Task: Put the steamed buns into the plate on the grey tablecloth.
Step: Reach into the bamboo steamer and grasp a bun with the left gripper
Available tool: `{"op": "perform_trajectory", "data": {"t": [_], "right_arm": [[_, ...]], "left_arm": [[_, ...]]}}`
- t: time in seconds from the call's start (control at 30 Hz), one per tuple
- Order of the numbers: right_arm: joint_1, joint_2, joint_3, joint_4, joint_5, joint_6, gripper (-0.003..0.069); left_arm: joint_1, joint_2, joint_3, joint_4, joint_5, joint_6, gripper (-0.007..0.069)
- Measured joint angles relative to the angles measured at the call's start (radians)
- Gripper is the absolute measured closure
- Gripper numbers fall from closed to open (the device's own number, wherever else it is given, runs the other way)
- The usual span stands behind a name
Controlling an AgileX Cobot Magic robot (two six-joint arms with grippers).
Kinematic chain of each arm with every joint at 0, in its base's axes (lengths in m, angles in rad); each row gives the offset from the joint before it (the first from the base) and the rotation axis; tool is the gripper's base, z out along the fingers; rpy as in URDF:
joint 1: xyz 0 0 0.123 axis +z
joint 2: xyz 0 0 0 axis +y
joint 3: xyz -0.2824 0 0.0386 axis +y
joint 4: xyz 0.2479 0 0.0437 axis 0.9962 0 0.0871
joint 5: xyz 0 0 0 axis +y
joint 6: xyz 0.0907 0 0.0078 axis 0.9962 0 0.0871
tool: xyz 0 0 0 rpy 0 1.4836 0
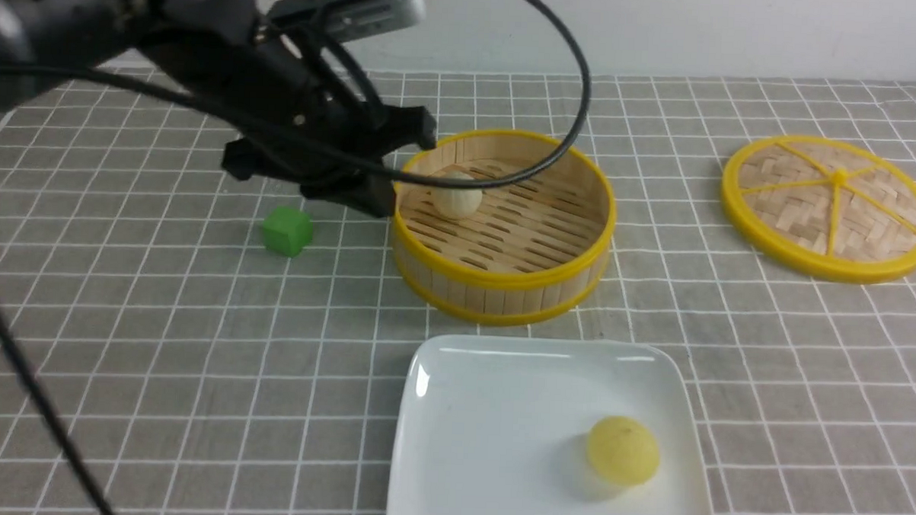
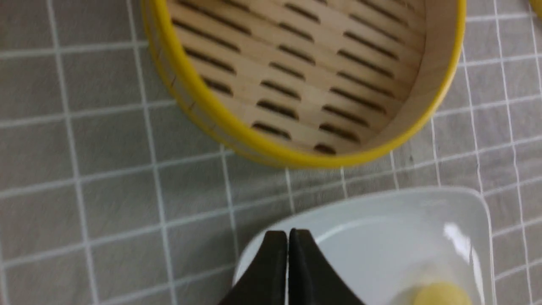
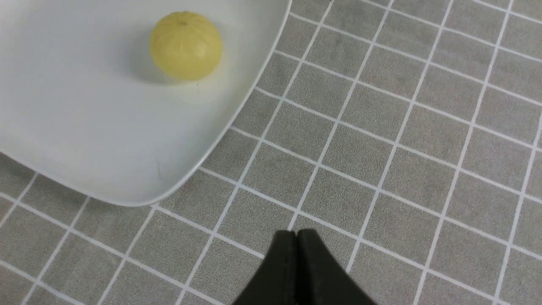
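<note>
A pale cream steamed bun [image 1: 457, 195] lies inside the bamboo basket [image 1: 503, 278], near its far left wall. A yellow steamed bun [image 1: 623, 450] rests on the white square plate [image 1: 497, 442], which lies on the grey tablecloth [image 1: 196, 340]. My left arm [image 1: 296, 107] reaches in just short of the basket's left rim. In the left wrist view my left gripper [image 2: 288, 237] is shut with nothing between its fingers. My right gripper [image 3: 297, 237] is shut and empty above the cloth beside the plate's corner [image 3: 139, 195]; it is out of the front view.
A green cube [image 1: 287, 231] sits on the cloth left of the basket. The woven yellow-rimmed lid [image 1: 829, 206] lies flat at the far right. A black cable [image 1: 34, 395] runs across the left side.
</note>
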Motion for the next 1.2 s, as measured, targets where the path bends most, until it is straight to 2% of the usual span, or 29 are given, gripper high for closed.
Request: {"op": "perform_trajectory", "data": {"t": [0.1, 0.2, 0.23, 0.27, 0.4, 0.57, 0.77, 1.1, 1.2], "right_arm": [[0.000, 0.000, 0.010, 0.000, -0.014, 0.000, 0.0655], [0.000, 0.000, 0.014, 0.000, -0.020, 0.000, 0.0651], [0.000, 0.000, 0.014, 0.000, -0.020, 0.000, 0.0651], [0.000, -0.002, 0.014, 0.000, -0.024, 0.000, 0.0648], [0.000, -0.003, 0.014, -0.002, -0.037, 0.000, 0.0645], [0.000, -0.003, 0.014, -0.004, -0.048, 0.000, 0.0637], [0.000, -0.003, 0.014, -0.012, -0.060, 0.000, 0.0631], [0.000, -0.003, 0.014, -0.023, -0.064, 0.000, 0.0624], [0.000, -0.003, 0.014, -0.023, -0.064, 0.000, 0.0620]], "left_arm": [[0.000, 0.127, -0.135, 0.002, 0.023, -0.018, 0.0525], [-0.001, 0.268, -0.310, 0.013, 0.061, -0.025, 0.0412], [-0.001, 0.277, -0.320, 0.014, 0.061, -0.025, 0.0405], [-0.009, 0.347, -0.411, 0.024, 0.075, -0.025, 0.0342], [-0.031, 0.477, -0.578, 0.064, 0.106, -0.025, 0.0257], [-0.050, 0.581, -0.674, 0.142, 0.128, -0.026, 0.0240], [-0.049, 0.624, -0.686, 0.211, 0.102, -0.027, 0.0237], [-0.049, 0.655, -0.692, 0.214, 0.047, -0.029, 0.0239], [-0.049, 0.658, -0.692, 0.214, 0.044, -0.029, 0.0261]]}}
